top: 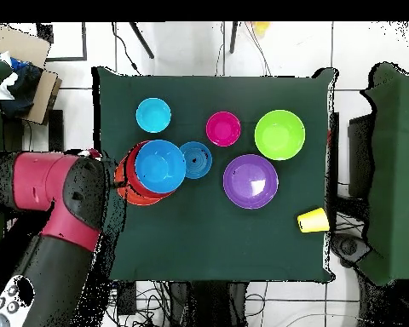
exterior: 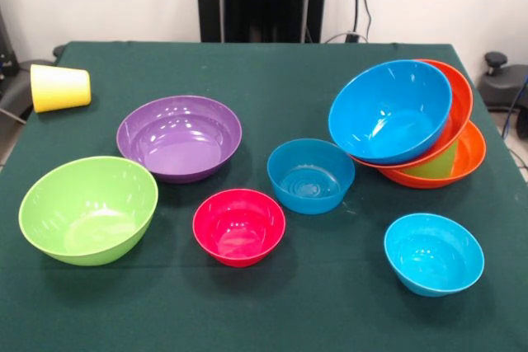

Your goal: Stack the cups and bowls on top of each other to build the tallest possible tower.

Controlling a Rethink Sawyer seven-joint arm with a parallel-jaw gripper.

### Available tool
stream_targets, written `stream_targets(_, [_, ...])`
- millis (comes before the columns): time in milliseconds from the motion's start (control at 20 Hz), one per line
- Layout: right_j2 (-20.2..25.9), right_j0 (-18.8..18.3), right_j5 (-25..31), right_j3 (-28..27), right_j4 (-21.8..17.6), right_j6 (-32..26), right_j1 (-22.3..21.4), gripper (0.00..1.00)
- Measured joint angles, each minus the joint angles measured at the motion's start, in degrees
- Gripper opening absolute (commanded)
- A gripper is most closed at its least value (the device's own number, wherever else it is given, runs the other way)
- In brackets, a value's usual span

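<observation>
Orange bowls (exterior: 462, 142) lean under the blue bowl (exterior: 389, 110); I'd straighten that pile first. Arm (top: 59, 196) visible, jaws open.

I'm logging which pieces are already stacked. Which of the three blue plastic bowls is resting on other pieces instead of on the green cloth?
The large blue bowl, tilted atop the orange bowls. The mid-sized blue bowl and small cyan bowl sit alone on the cloth.
</observation>
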Motion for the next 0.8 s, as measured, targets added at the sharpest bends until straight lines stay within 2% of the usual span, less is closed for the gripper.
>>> stream_targets(350, [-0.07, -0.22, -0.18, 1.86, -2.39, 0.00, -2.51, 1.00])
stream_targets(700, [-0.07, -0.85, -3.50, 4.93, -4.45, 0.00, -3.54, 1.00])
stream_targets(800, [-0.03, -1.25, -5.95, 6.31, -4.95, 0.00, -3.56, 1.00])
